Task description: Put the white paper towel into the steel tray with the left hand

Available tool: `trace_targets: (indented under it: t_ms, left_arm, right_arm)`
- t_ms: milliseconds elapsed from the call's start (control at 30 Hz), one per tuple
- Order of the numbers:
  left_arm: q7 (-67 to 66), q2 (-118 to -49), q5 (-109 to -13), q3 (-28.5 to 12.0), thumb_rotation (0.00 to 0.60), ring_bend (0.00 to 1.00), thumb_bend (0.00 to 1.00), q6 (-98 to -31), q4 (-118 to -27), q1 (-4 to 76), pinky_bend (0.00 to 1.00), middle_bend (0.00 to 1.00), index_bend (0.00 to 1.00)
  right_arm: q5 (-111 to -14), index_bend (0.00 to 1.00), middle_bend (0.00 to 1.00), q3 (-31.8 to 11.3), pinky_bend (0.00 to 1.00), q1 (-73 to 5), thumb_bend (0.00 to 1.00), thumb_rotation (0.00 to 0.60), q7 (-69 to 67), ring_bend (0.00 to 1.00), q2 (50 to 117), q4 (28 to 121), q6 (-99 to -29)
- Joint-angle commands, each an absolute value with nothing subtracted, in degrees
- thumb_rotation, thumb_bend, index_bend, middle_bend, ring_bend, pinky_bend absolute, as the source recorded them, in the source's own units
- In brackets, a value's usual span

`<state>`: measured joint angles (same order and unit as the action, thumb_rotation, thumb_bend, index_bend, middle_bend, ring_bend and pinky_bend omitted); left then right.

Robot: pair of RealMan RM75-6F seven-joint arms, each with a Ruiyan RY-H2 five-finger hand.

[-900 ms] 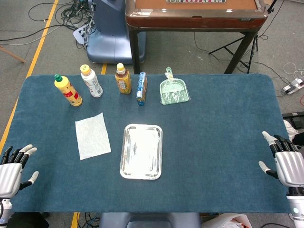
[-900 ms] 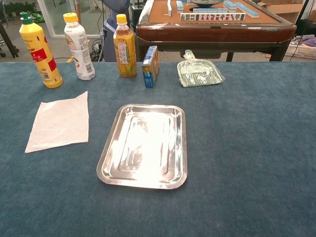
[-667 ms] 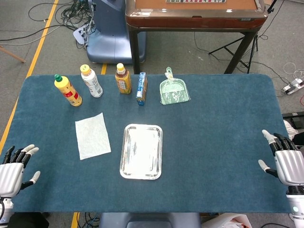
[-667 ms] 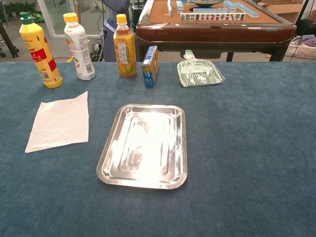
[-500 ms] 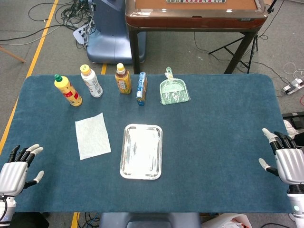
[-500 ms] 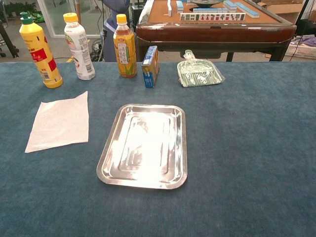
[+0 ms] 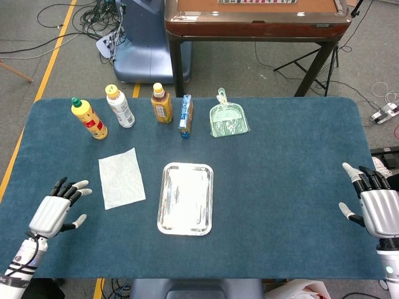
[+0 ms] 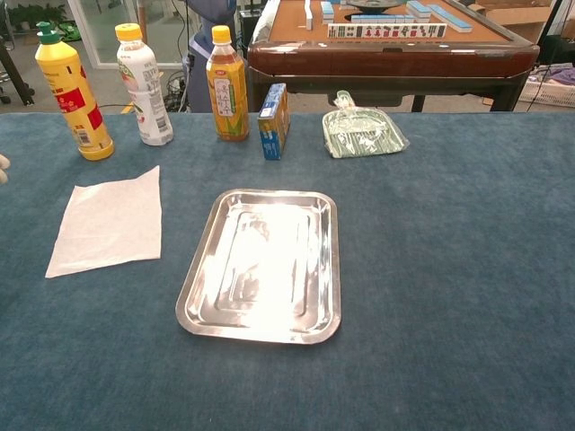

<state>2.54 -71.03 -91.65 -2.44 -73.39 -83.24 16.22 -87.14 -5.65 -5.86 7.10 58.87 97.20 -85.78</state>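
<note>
The white paper towel lies flat on the blue table, just left of the empty steel tray. My left hand hovers over the table's front left, a short way left of the towel, its fingers spread and holding nothing. Only a fingertip of it shows at the left edge of the chest view. At the table's right edge my right hand stays with fingers apart and empty.
Along the back stand a yellow bottle, a white bottle, a tea bottle, a blue carton and a green dustpan. A brown mahjong table stands behind the blue table.
My left hand has moved from the table's left front corner rightward and forward, toward the paper towel. The right hand has barely shifted. The towel and tray have not moved.
</note>
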Motion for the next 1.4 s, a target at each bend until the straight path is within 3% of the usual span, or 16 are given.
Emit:
trace_targets:
  t_ms: [33, 533, 700, 1400]
  left_arm:
    - [3.2, -74.8, -92.8, -2.2, 0.600, 0.16, 0.25, -71.3, -79.0, 18.6, 0.04, 0.18, 0.32]
    - [-2.9, -83.1, -85.8, -4.7, 0.600, 0.16, 0.25, -63.6, -75.7, 24.0, 0.04, 0.18, 0.29]
    - [-6.1, -85.2, -81.8, -6.2, 0.600, 0.15, 0.25, -60.9, -75.3, 25.7, 0.04, 0.18, 0.23]
    - [-12.6, -92.5, -75.9, -7.4, 0.600, 0.15, 0.25, -55.7, -72.4, 31.3, 0.04, 0.18, 0.21]
  right_arm:
    - [-87.0, 0.12, 0.24, -5.4, 0.20, -5.9, 0.21, 0.600, 6.5, 0.13, 59.2, 96.9, -85.5]
    - [-86.9, 0.13, 0.24, -4.9, 0.20, -5.7, 0.21, 0.600, 4.7, 0.13, 60.2, 95.2, -85.2]
    - [-86.7, 0.13, 0.24, -4.7, 0.20, -5.6, 0.21, 0.600, 4.6, 0.13, 60.1, 95.1, -85.3]
    - [-85.7, 0.14, 0.24, -4.5, 0.20, -5.1, 0.21, 0.600, 3.6, 0.13, 60.4, 94.0, -85.1]
